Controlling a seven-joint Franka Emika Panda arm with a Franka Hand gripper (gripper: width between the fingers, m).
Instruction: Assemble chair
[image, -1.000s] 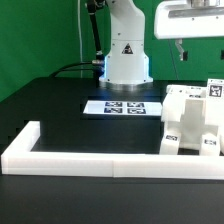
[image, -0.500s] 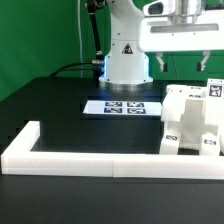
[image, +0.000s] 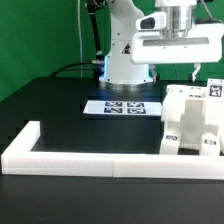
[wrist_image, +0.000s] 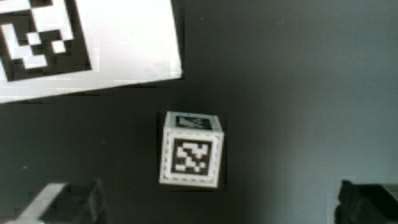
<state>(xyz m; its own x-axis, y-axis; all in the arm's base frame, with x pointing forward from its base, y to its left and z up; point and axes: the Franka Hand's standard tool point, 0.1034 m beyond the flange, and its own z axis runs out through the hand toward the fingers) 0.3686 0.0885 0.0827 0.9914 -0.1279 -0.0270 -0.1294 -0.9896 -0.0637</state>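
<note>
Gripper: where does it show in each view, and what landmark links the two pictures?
Exterior view: the gripper hangs open, high on the exterior view's right, above the white chair parts.
Wrist view: only its two dark fingertips show, wide apart at the picture's edge, with a small tagged white block on the table.
Shared landmark: the black table.

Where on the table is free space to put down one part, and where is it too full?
Free: the black table between the white border wall and the marker board, toward the exterior view's left. Crowded: the exterior view's right, where the chair parts stand beside the wall under the open gripper.
</note>
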